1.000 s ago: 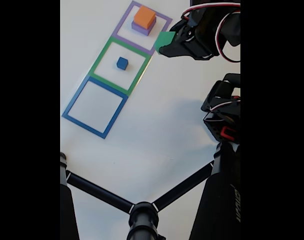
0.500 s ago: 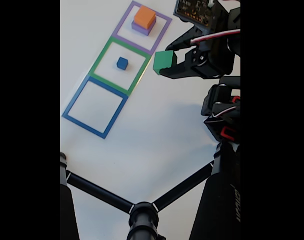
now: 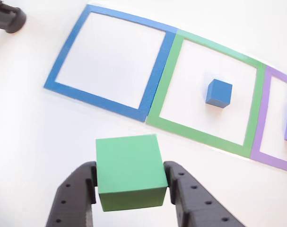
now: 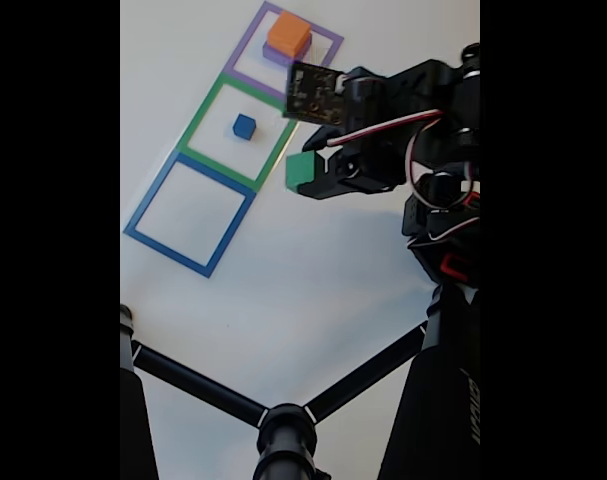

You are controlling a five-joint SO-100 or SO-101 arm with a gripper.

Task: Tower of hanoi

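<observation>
Hand (image 4: pixel 305 172) is clenching the green block (image 4: pixel 301 170), now carried down from beside the purple outline (image 4: pixel 255 42) toward the empty blue outline (image 4: pixel 188 214), likely its next spot. The other view is revealing the blue cube (image 3: pixel 219 93) sitting alone inside the green outline (image 3: pixel 167 79); the fixed view is showing the orange block (image 4: pixel 288 34) stacked farther off.

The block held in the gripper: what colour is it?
Green, clearest in the other view.

A hobby robotics bench: bare white tabletop (image 4: pixel 313 270) with taped square outlines (image 4: pixel 190 213) at 10 o'clock (black tripod legs (image 4: pixel 283 425) at 6).
</observation>
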